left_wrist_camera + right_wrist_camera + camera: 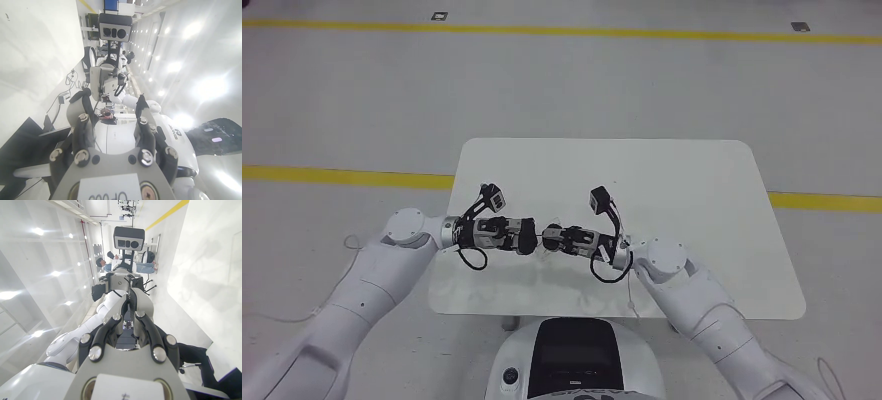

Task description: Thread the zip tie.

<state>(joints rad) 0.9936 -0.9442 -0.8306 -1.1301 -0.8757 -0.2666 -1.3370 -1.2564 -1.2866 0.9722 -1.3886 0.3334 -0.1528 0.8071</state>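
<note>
We see the left gripper [111,98] spread wide, the right gripper [130,294] pinched together, tip to tip over the table [692,200], a thin dark strand, seemingly the zip tie [96,107], just beside a left finger.

A robotics lab or test hall: a wide pale floor [542,90] taped with yellow lines [542,31], one plain white surface [692,200], loose cables [70,81] along the floor, a far screen [110,4], and rows of ceiling lights [157,56].
</note>
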